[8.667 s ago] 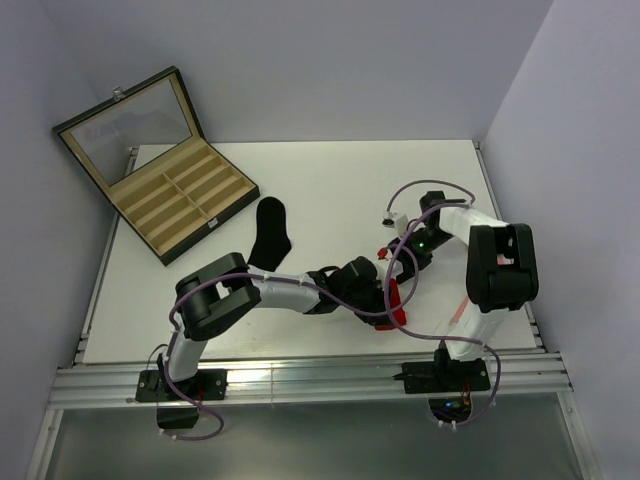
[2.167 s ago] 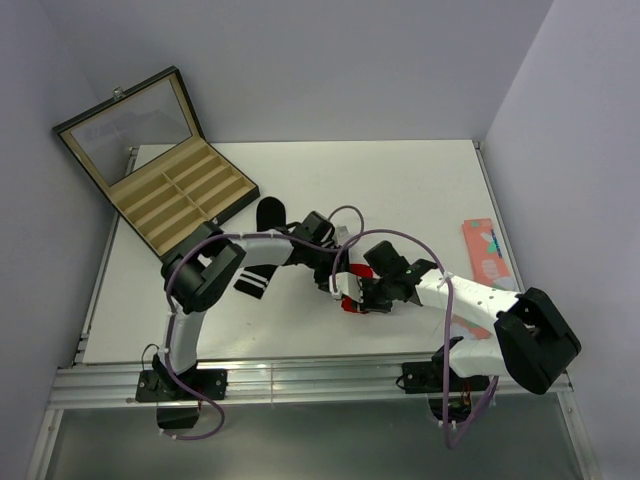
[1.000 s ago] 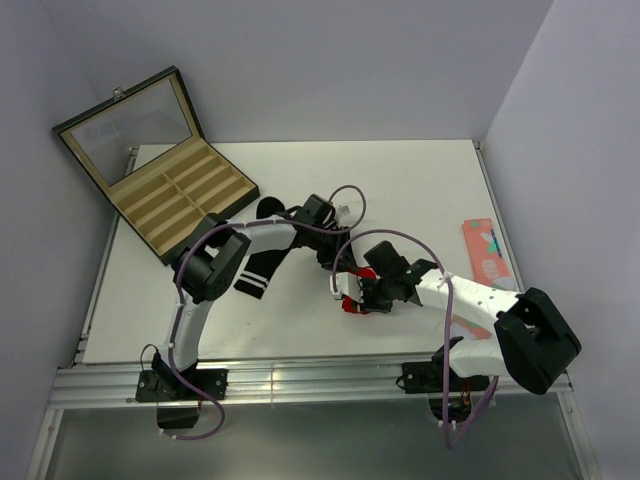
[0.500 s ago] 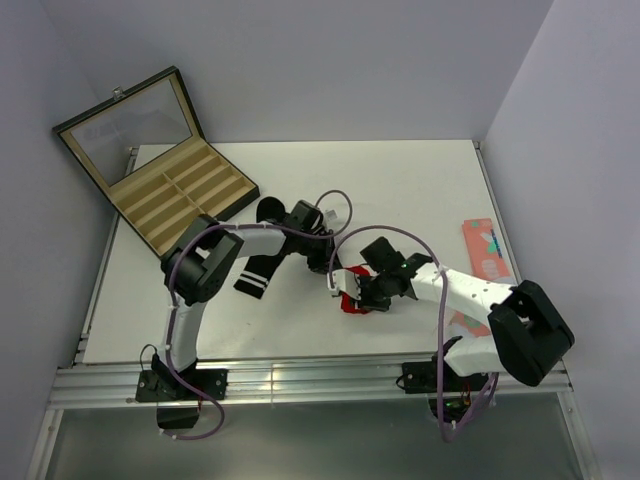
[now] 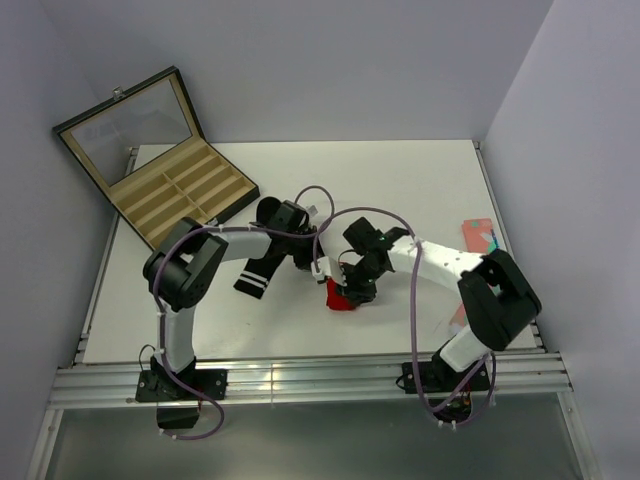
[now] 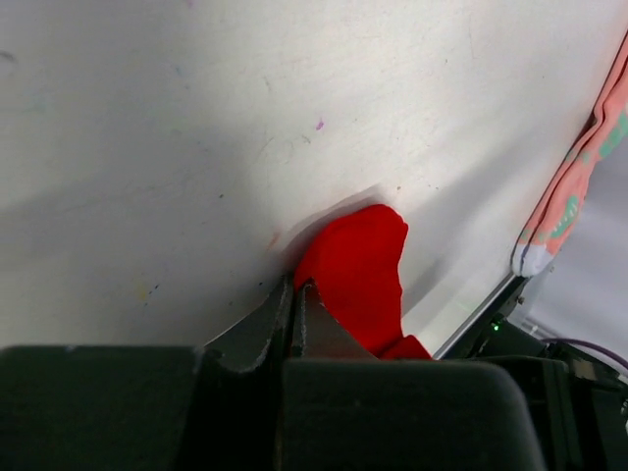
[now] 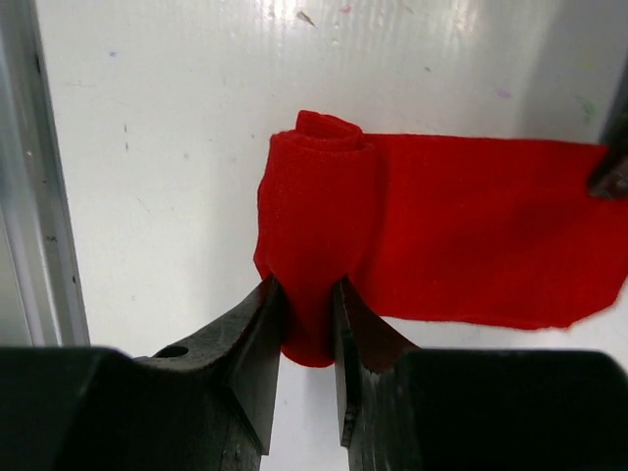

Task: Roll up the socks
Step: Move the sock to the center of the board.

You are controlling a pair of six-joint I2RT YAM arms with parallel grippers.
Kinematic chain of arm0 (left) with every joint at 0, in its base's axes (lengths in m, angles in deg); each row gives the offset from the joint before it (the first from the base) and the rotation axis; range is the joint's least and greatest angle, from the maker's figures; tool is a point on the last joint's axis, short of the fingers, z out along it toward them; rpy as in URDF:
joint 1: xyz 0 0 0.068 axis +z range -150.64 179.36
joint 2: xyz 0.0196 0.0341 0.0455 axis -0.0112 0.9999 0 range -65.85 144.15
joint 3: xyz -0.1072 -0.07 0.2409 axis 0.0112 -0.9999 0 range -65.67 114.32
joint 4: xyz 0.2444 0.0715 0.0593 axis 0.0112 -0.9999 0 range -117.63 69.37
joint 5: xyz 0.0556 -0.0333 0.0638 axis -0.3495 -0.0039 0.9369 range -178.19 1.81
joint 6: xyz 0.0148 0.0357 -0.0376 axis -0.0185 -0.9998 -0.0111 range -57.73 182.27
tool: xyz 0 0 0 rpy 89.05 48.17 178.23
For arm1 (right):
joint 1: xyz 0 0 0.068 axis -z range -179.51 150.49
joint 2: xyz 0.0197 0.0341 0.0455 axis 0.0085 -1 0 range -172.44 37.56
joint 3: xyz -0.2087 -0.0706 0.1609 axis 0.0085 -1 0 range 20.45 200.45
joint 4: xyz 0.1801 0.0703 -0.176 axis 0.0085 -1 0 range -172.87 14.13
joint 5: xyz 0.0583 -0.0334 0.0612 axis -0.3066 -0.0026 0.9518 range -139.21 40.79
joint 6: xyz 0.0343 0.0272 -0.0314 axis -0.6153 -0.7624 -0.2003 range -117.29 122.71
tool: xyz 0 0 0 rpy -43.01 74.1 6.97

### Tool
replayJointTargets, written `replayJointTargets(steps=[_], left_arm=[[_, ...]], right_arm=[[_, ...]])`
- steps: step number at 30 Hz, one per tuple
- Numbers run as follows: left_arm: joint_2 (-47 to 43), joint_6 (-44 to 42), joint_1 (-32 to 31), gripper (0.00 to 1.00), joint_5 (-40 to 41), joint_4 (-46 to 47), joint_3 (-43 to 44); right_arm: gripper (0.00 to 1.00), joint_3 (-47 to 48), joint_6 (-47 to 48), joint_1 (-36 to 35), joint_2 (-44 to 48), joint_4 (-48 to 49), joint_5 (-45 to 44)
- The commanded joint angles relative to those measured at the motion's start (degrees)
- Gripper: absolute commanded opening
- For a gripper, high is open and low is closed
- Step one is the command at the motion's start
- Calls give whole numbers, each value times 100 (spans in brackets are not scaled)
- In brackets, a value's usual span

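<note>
Pinching rolled red sock (image 7: pixel 471 235) in right end effector (image 7: pixel 306 294), left end effector (image 6: pixel 294 287) closed, divided case (image 5: pixel 137 199) open.

A: Arms?
B: Left arm (image 5: pixel 225 240), right arm (image 5: pixel 440 262): white link sleeves, black joint housings; lilac cables (image 5: pixel 411 320) loop along both; black bases (image 5: pixel 165 385).
A: Grippers?
B: Left gripper (image 6: pixel 294 290), right gripper (image 7: pixel 306 289): dark grey tapered fingers (image 7: pixel 250 343); blocky black bodies; round hole by one right finger's root.

White table (image 5: pixel 400 180) between pale lilac walls (image 5: pixel 330 70)
</note>
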Motion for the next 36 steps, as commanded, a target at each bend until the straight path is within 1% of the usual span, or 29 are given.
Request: replayJointTargets(steps=[1,5,12,15,19,20,23,25,26,31,33,34,36], left_arm=[[36,-147,94,0,1351,-215,-445],[-166,-104,103,0,1641,21,-718],[-377,151,-55,0,1887,583,-1025],[-448,248,-196,0,2255,690,-1087],[-632,389,-363,11,2617,996,-1332],[-685,441,-363,18,2617,1102,-1403],[-957,529,-372,31,2828,1541,-1833],[-1150,530,-372,35,2924,1709,-2087],[-1212,547,-372,39,2986,1936,-2194],[-1485,582,-372,41,2978,2517,-2834],[-1581,731,-372,41,2916,3095,-3160],[-1634,775,-372,41,2890,3386,-3527],[-1800,776,-381,40,2785,3922,-3907]], right_arm=[[14,309,300,6,-457,-1012,553],[14,634,554,6,-967,-1591,764],[14,1012,555,111,-1565,-1847,949],[14,1293,599,129,-1872,-2084,993],[14,1592,652,190,-2172,-2340,993],[14,1671,652,199,-2198,-2383,993],[14,1768,626,208,-2313,-2401,1001],[14,1777,608,208,-2322,-2375,1019],[14,1769,599,208,-2322,-2349,1019],[14,1689,520,296,-2304,-2208,1063],[14,1707,529,331,-2330,-2234,1089],[14,1698,537,374,-2330,-2234,1107],[14,1672,511,410,-2322,-2191,1098]])
